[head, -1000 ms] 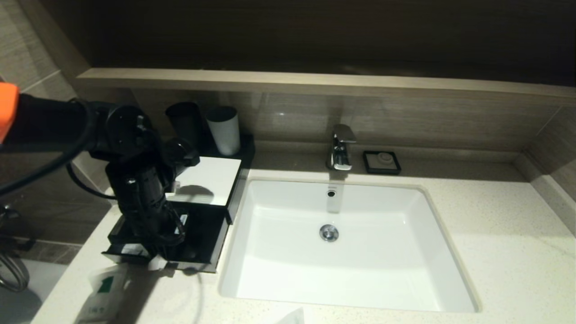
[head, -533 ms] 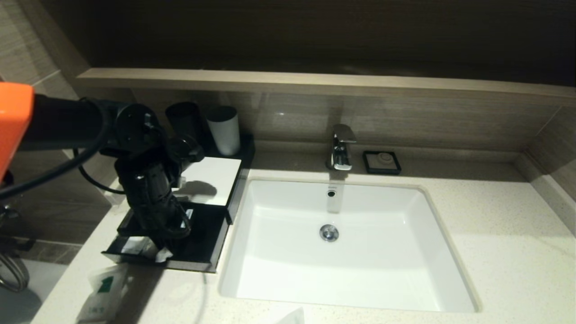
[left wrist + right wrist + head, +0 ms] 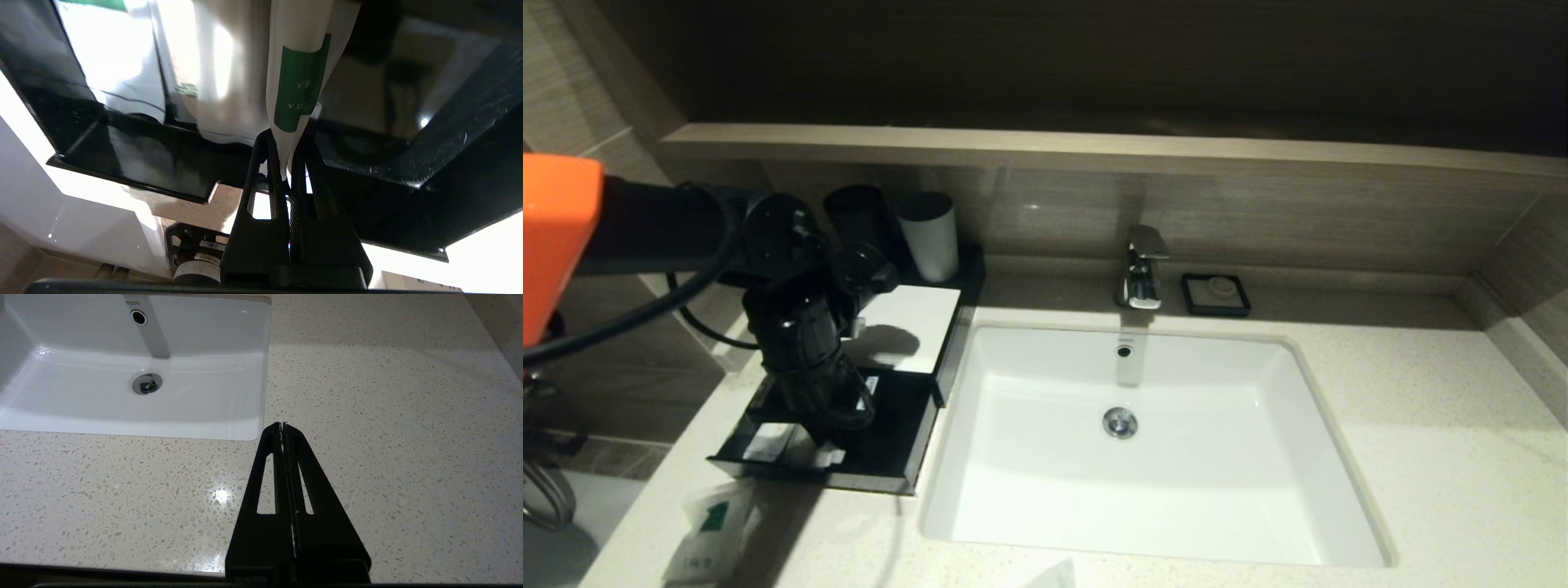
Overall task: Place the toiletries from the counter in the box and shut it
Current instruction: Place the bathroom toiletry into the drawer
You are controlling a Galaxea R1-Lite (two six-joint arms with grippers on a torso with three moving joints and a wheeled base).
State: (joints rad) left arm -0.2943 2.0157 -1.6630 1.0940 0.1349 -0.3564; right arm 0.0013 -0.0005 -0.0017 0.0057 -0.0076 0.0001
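The black box (image 3: 915, 322) with its white top panel stands left of the basin, and its front drawer (image 3: 894, 433) is pulled out. My left gripper (image 3: 823, 454) hangs over the drawer's front part, shut on a white sachet with a green mark (image 3: 300, 81) that dangles down into the drawer (image 3: 388, 102). Other white sachets (image 3: 118, 69) lie on the drawer floor beside it. One more green-marked sachet (image 3: 707, 531) rests on the counter (image 3: 1421, 457) in front of the drawer. My right gripper (image 3: 283, 425) is shut and empty, low over the counter (image 3: 388, 416) by the basin's near corner.
A black cup (image 3: 858, 216) and a white cup (image 3: 929, 237) stand behind the box. The white basin (image 3: 1176, 490) fills the middle, with a chrome tap (image 3: 1141, 265) and a small black soap dish (image 3: 1216, 294) behind it. A white corner (image 3: 1049, 576) peeks in at the front edge.
My left arm has moved right and toward the back, carrying the sachet from the drawer's front lip to over the drawer's inside. The right arm has stayed still.
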